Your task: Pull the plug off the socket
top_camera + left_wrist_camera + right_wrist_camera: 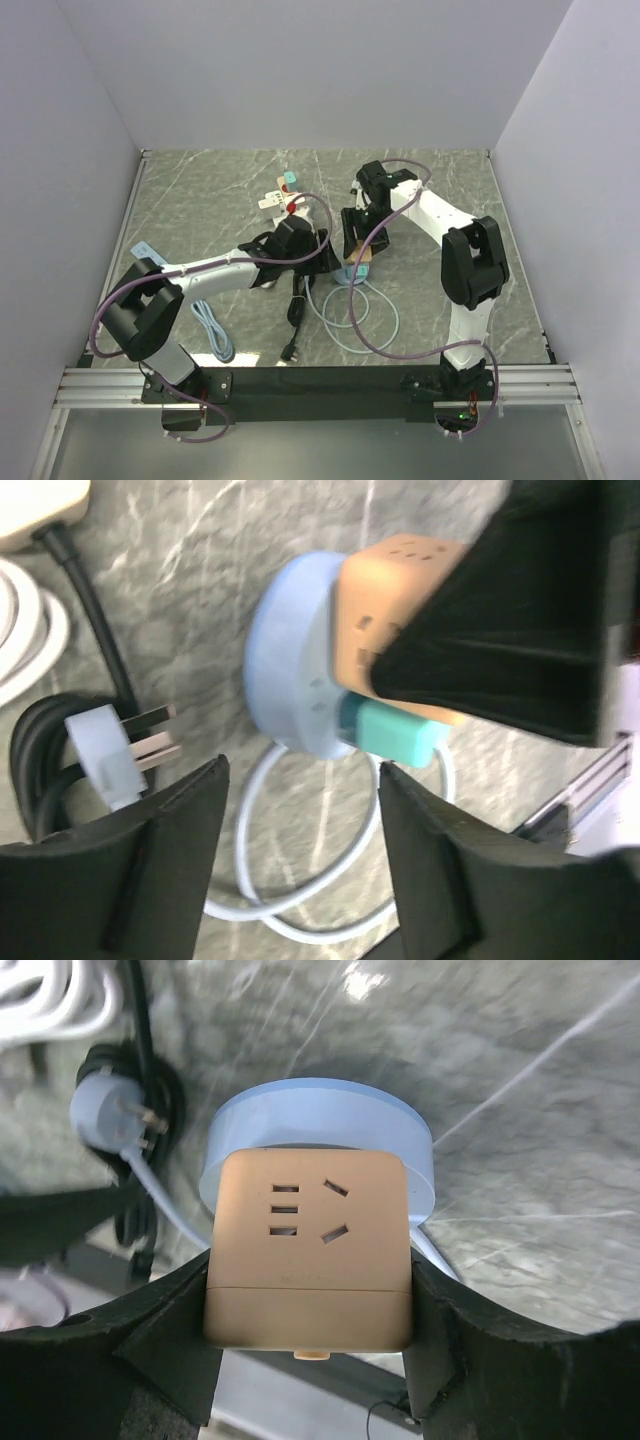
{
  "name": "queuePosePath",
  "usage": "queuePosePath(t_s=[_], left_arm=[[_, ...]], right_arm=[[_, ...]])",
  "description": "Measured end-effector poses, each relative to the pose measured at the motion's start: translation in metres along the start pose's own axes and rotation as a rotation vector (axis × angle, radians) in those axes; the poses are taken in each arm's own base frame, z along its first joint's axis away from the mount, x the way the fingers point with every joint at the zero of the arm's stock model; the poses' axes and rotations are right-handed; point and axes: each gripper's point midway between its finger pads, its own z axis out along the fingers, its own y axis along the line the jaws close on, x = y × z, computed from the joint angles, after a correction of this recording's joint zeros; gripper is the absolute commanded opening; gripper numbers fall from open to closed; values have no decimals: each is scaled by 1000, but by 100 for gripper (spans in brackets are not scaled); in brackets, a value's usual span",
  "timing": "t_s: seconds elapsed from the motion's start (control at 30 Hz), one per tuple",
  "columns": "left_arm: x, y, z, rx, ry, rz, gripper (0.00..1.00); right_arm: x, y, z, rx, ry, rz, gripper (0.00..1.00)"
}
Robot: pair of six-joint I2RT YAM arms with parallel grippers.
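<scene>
A tan socket cube (308, 1250) stands against a round light-blue base (320, 1125). My right gripper (310, 1305) is shut on the cube's two sides; in the top view it (358, 238) is over the cube (363, 255). A teal plug (400, 733) sticks out of the cube's side (395, 590), next to the blue base (290, 670). My left gripper (300, 850) is open and empty, its jaws just short of the teal plug, over a loop of pale cable (290, 905). In the top view it (325, 255) is left of the cube.
A loose light-blue plug (105, 755) with bare prongs lies on a coiled black cable (40, 740). A white power strip (283, 200) lies behind the left gripper. A pale cable loop (360, 312), a black lead (295, 325) and a light-blue cable (212, 332) lie nearer the front.
</scene>
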Motion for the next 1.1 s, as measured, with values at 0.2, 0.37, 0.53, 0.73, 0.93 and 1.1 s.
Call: queuePosePath(t_s=[0.2, 0.37, 0.53, 0.73, 0.93, 1.1], left_arm=[[18, 18, 2, -13, 34, 63, 75], [24, 24, 3, -9, 48, 97, 76], [19, 11, 4, 52, 29, 115, 76], [16, -3, 3, 114, 23, 120, 71], [20, -7, 7, 135, 52, 129, 40], [19, -6, 9, 134, 54, 91, 8]], right_arm=[[15, 4, 0, -140, 73, 22, 0], [22, 7, -4, -216, 96, 31, 0], [26, 12, -8, -264, 99, 26, 0], [29, 17, -11, -296, 100, 23, 0], [29, 19, -13, -312, 94, 20, 0], [30, 16, -15, -318, 89, 32, 0]])
